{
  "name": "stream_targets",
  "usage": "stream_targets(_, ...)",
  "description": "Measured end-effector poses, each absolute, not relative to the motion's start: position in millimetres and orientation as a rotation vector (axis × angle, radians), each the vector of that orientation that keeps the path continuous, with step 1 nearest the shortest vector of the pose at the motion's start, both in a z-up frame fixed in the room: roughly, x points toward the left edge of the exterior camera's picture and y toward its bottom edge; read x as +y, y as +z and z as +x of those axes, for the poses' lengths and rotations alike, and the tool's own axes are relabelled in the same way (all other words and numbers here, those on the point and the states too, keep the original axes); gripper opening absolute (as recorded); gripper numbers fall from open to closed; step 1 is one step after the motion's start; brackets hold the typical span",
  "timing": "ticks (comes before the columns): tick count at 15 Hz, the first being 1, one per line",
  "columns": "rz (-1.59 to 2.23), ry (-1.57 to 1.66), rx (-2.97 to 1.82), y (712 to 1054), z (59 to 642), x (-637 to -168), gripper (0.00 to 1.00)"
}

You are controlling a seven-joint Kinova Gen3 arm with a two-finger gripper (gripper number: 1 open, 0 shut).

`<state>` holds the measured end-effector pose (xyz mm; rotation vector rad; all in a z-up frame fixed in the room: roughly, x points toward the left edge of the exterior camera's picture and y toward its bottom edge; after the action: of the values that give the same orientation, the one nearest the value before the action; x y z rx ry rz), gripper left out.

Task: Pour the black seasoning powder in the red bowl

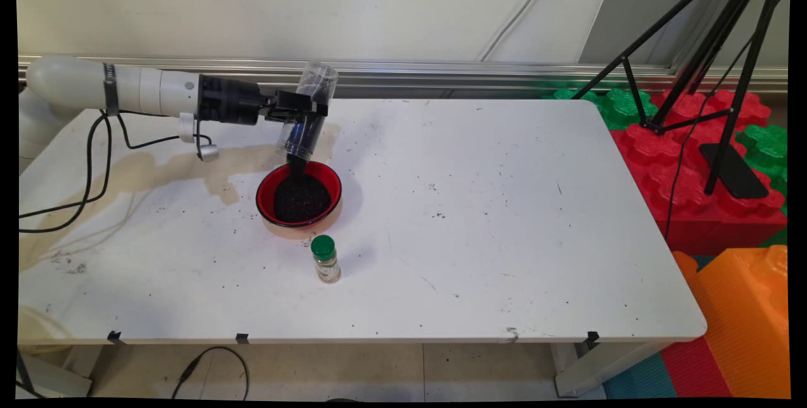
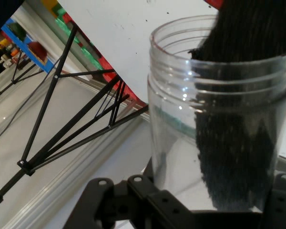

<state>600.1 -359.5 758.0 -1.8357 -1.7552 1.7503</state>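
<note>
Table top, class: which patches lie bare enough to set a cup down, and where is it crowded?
Bare: the wide right half of the table, from the green-capped spice bottle to the right edge; also the near-left corner. Crowded: upper left, where the hand tips a clear jar over the red bowl.

A stained white table [image 1: 504,206] stood before a pale wall [image 1: 252,11] with a metal rail [image 1: 441,70] along its base, while a black tripod [image 1: 712,48] rose over red, green and orange foam blocks [image 1: 693,162] far beyond the hand.
</note>
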Motion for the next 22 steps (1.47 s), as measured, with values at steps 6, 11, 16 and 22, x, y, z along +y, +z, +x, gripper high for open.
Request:
stream_targets(6, -1.883, 1.762, -1.726, 758.2, 597.7, -359.5, 0.00)
stream_targets(11, -1.907, 1.768, -1.711, 758.5, 595.7, -359.2, 0.00)
stream_targets(16, -1.928, 1.771, -1.696, 758.8, 593.7, -358.0, 0.00)
stream_targets(22, -1.957, 1.772, -1.672, 758.6, 590.9, -355.1, 0.00)
